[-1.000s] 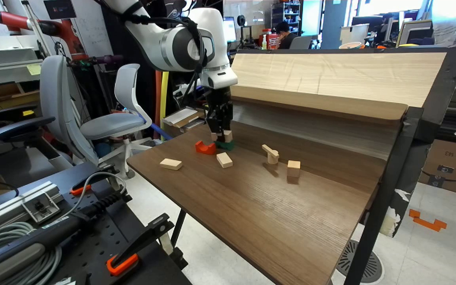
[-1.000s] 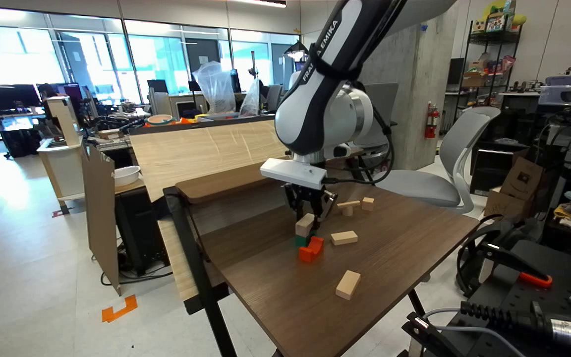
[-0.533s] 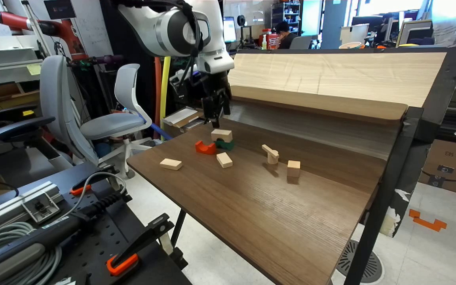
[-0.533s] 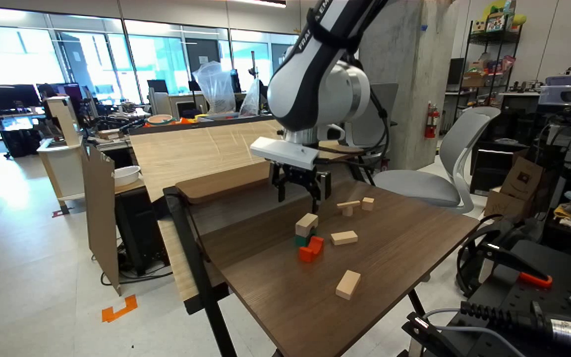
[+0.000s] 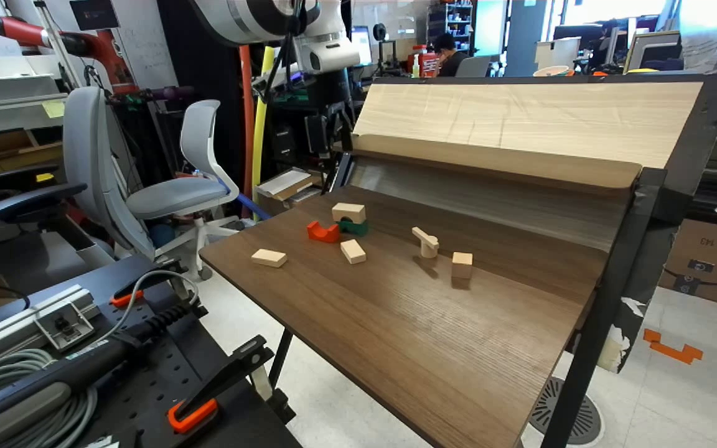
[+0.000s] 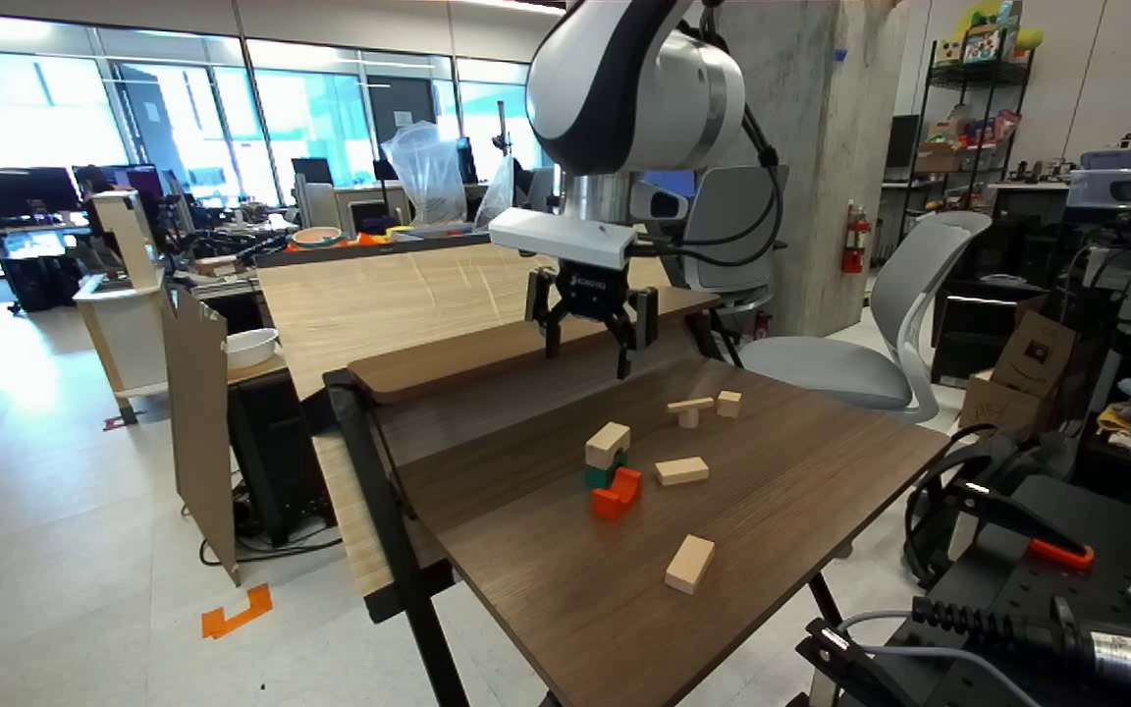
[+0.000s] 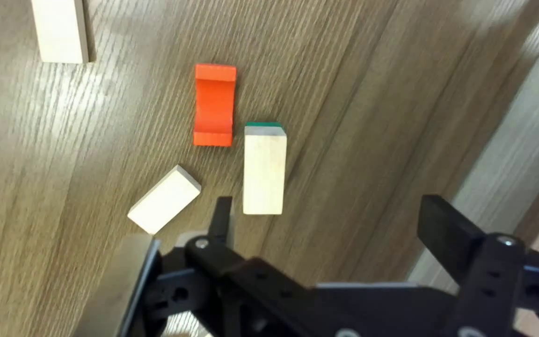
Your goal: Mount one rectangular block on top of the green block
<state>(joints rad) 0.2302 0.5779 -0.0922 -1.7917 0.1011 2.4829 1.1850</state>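
The green block (image 5: 353,228) stands on the table, with a pale rectangular block (image 5: 348,213) resting on top of it; an arched notch shows in that block's lower side. Both exterior views show this stack. From above, in the wrist view, the rectangular block (image 7: 264,173) covers nearly all of the green block (image 7: 264,124), leaving a thin green strip at one end. My gripper (image 6: 588,359) hangs well above the stack and apart from it. Its fingers (image 7: 221,217) are spread wide, with nothing between them.
Beside the stack lies an orange-red curved block (image 5: 323,232). Two loose pale blocks (image 6: 681,471) lie flat on the table (image 6: 762,511). Farther along stand a T-shaped wooden piece (image 5: 427,242) and a wooden cube (image 5: 462,266). A raised wooden shelf (image 5: 495,155) runs along one table side.
One second ago my gripper was down around the rectangular block on the green one. It has let go and risen well above, while the stack has stayed in place.
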